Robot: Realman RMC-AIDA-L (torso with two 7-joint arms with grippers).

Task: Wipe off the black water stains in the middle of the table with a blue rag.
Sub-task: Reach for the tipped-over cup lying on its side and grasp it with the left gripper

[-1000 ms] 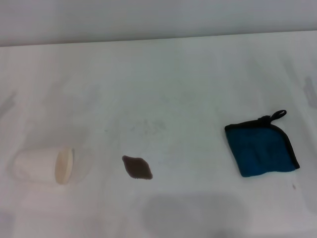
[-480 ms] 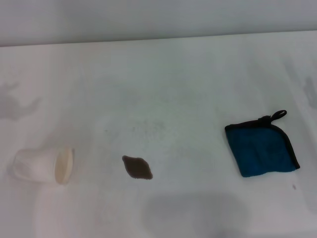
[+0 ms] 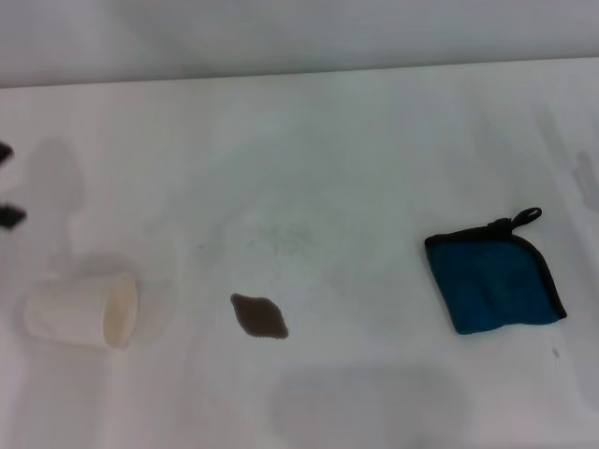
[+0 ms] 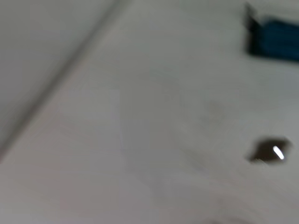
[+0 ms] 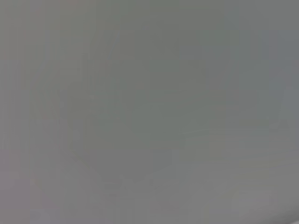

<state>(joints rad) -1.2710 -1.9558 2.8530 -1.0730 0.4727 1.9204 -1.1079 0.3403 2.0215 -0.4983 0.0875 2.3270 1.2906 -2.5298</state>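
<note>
No readable text (nor labels) anywhere

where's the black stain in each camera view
Head view: the black water stain lies low, left of centre, between the cup and the blue rag.
Left wrist view: the same blotch sits near the right edge.
Right wrist view: not in it.
Shared landmark: the blue rag, in both head and left wrist views.
</note>
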